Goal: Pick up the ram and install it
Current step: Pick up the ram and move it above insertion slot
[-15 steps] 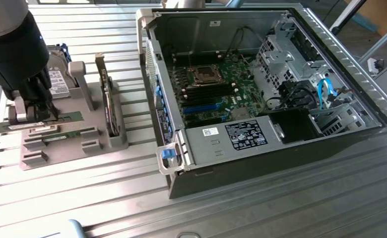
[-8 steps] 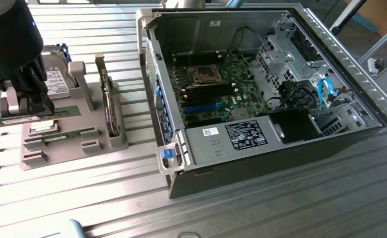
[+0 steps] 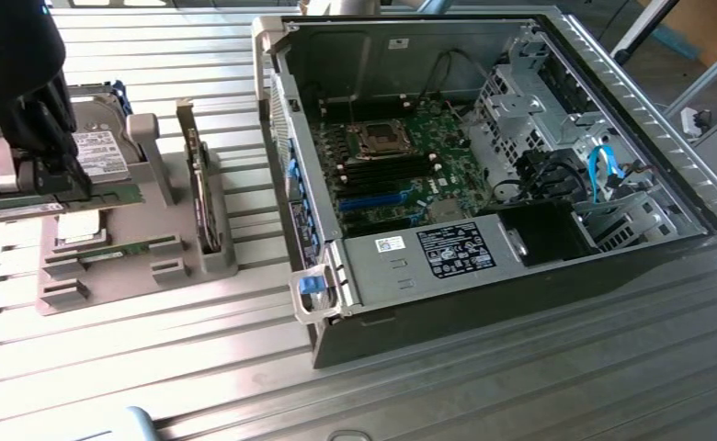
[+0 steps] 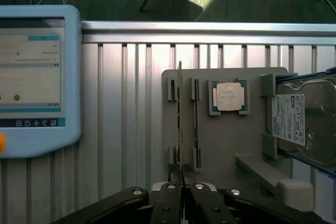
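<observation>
The slatted metal counter [image 3: 482,386] carries most of what I can see. The open computer case [image 3: 494,156] is the largest thing on it and lies on its side at the exterior view's right. Its green motherboard [image 3: 390,165] is exposed, with a silver-grey power supply [image 3: 457,250] at the near end and a blue cable [image 3: 597,170] toward the right wall.

The black arm [image 3: 16,73] comes down at the exterior view's far left, over the grey parts holder [image 3: 126,276] that sits on the counter just left of the case. In the wrist view a light-blue pendant [image 4: 37,77] with a lit screen lies on the counter beside the holder.

A silver hard drive [image 3: 101,152] with a white label sits at the holder's far side. An expansion card [image 3: 199,193] stands on edge along the side of the holder nearest the case.

The hand [image 3: 50,188] is closed on the ram [image 3: 95,197]. I see the stick as a long green strip held level above the holder's left part, well apart from the case. From the wrist it shows edge-on, pinched between the two black fingers [image 4: 168,203].

The second stick [image 4: 196,114] stands in its slot in the holder, just beside the held one. A square processor [image 4: 229,97] rests in a pocket between that slot and the hard drive.
</observation>
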`<action>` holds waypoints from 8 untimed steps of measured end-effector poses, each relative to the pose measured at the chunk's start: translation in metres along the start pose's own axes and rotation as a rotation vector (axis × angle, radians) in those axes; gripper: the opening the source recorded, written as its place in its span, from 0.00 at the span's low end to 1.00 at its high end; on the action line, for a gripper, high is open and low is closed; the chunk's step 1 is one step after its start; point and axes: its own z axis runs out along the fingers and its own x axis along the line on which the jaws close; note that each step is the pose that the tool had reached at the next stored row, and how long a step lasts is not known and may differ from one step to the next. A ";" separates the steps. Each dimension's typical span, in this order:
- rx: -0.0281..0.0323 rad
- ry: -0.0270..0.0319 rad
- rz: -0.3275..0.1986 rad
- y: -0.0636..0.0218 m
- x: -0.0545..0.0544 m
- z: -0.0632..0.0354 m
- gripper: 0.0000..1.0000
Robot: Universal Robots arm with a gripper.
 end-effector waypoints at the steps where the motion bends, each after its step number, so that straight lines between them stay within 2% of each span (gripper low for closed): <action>1: 0.0001 -0.0001 0.000 0.0001 0.000 -0.0020 0.12; 8: -0.0001 0.0000 0.000 0.0006 0.000 -0.0156 0.12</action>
